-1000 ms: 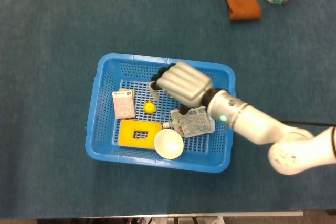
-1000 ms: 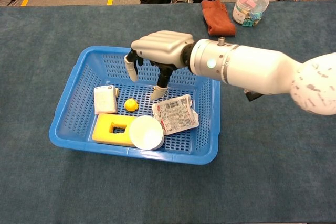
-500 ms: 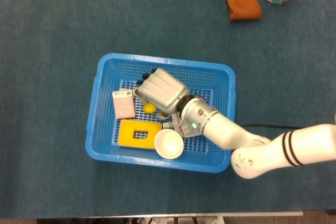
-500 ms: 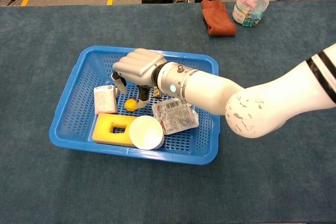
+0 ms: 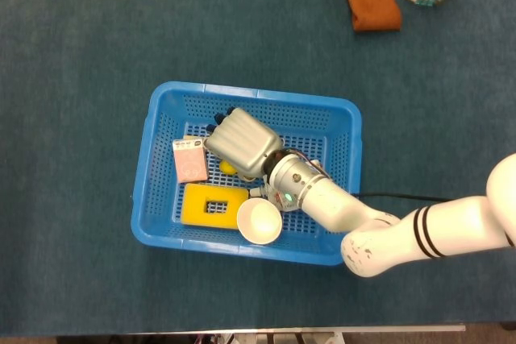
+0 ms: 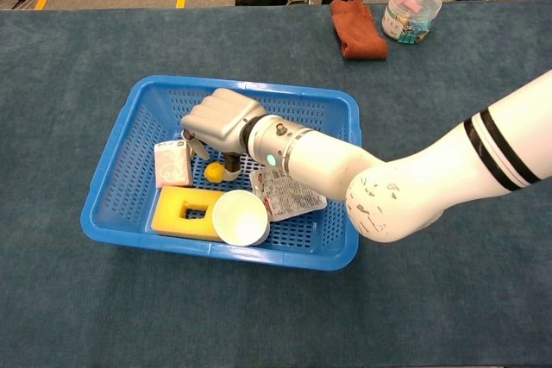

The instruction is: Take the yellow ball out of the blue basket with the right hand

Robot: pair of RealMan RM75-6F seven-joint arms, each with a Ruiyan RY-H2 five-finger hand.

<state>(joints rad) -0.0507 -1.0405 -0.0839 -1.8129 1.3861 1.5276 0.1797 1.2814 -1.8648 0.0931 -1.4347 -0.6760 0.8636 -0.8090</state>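
Observation:
The yellow ball (image 6: 212, 173) lies on the floor of the blue basket (image 6: 216, 84), between a pink box and a foil packet. My right hand (image 6: 220, 122) is lowered right over it, fingers pointing down on either side; one fingertip (image 6: 231, 166) stands against the ball's right side, another (image 6: 193, 147) hangs a little to its left. In the head view the right hand (image 5: 240, 142) covers most of the ball (image 5: 228, 168), leaving a yellow sliver inside the basket (image 5: 250, 90). My left hand shows in neither view.
Also in the basket: a pink box (image 6: 172, 164), a yellow block (image 6: 188, 211), a white cup (image 6: 241, 218) and a foil packet (image 6: 289, 196). An orange cloth (image 6: 358, 28) and a plastic jar (image 6: 412, 10) sit at the table's far right.
My right hand has moved left and down into the basket, from above its middle to straddling the yellow ball. The ball has stayed in place.

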